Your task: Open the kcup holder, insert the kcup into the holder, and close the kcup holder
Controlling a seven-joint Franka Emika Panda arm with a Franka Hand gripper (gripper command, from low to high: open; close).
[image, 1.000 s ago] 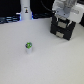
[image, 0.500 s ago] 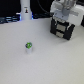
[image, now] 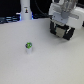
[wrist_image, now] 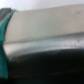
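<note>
1. Exterior view: the Panda arm's white wrist and gripper (image: 63, 31) hang over the table's far right corner, pointing downward and tilted a little toward the exterior view's left.
2. Directly under the gripper sits the kcup holder (image: 66, 35), a dark boxy shape; the fingers reach down at its upper part, but I cannot tell whether they are spread wide, narrowed, or gripping anything.
3. The kcup (image: 29, 47), white with a green top, stands upright on the white table (image: 45, 65) left of centre, well apart from the kcup holder and the gripper.
4. A white bottle-shaped thing (image: 25, 11) stands at the table's far edge, beyond the kcup.
5. Wrist view: only a blurred close-up shows, a pale grey slanted surface (wrist_image: 45, 30) above a dark band, with a green strip at one edge; the kcup is not visible there.
</note>
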